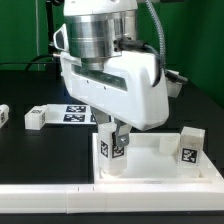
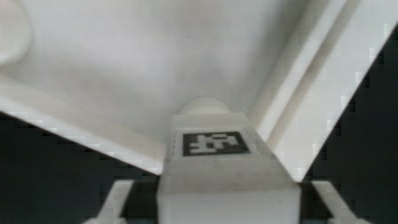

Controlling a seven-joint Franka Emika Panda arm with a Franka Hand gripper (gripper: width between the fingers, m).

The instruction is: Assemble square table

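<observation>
Exterior view: gripper (image 1: 114, 138) pts straight down over the tabletop (image 1: 150, 172). It's part-closed & clamped on a leg (image 1: 110, 151), which stands upright w/ its tag facing the cam. Leg's lower end is down inside the tray, just below the fingertips & near a corner; can't tell if it's seated in a socket. Tabletop lies flat, rim up, directly under the fingers. A 2nd leg (image 1: 190, 148) stands upright at another corner, well apart from the fingers toward the exterior view's right. A 3rd leg (image 1: 38, 118) sits loose on the black table (image 1: 30, 160), well away from the fingers toward the exterior view's left. Marker board (image 1: 75, 112) lies behind the gripper, partly hidden by the arm. Long bar (image 1: 45, 192) runs along the tabletop's near edge, in front of the fingers. Wrist view: fingers (image 2: 125, 200) flank the leg, one each side, tagged face toward the cam. Leg tip pts at the tray floor beyond the fingertips, close beside the raised rim (image 2: 311, 90). A round socket (image 2: 9, 40) shows at the frame edge, well off from the leg tip.
</observation>
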